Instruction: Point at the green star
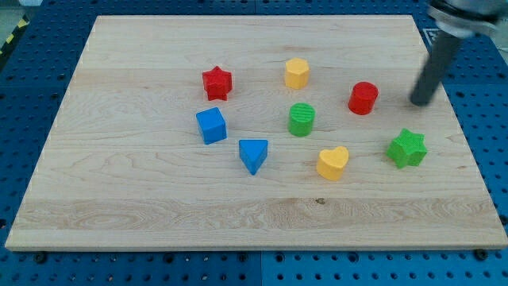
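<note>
The board (159, 199) was pale wood with a visible lengthwise grain, lying on a blue perforated table (32, 56). Eight small blocks sat on it, all with a matte, finely ridged surface.

The green star (407, 148) lay near the board's right edge, toward the view's lower right, standing apart from every other block. Its nearest neighbour was the yellow heart (332, 163), to its left and slightly lower.

The rod was dark, smooth and slightly motion-blurred, slanting down from the view's top right corner. Its tip (418, 102) sat above the green star in the view, clear of it, and to the right of the red cylinder (363, 98), not touching either. (The arm carried no claw at all, so no open or closed state applied.)

Remaining blocks: a red star (217, 83) at upper left of the group; a yellow hexagonal block (297, 73) at the top; a green cylinder (302, 119) in the middle; a blue cube (211, 125) at left; a blue triangular prism (253, 155) just below and right of the cube.
</note>
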Controlling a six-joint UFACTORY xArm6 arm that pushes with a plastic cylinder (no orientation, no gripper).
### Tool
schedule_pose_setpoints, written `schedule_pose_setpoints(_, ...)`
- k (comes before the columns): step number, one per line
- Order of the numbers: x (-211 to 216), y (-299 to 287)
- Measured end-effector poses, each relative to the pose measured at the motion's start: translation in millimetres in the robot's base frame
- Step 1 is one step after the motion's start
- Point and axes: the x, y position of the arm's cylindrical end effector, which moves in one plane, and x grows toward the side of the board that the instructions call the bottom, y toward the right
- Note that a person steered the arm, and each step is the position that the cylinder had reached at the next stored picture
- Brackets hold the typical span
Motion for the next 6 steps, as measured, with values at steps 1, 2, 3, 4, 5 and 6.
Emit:
schedule_pose_setpoints(1, 65.1, 35.0)
schedule_pose_setpoints(2, 65.9, 35.0)
schedule_pose_setpoints(3, 89.1, -10.0)
schedule_pose_setpoints(4, 102.4, -35.5)
schedule_pose_setpoints(5, 101.6, -35.7)
schedule_pose_setpoints(6, 80.6, -49.6)
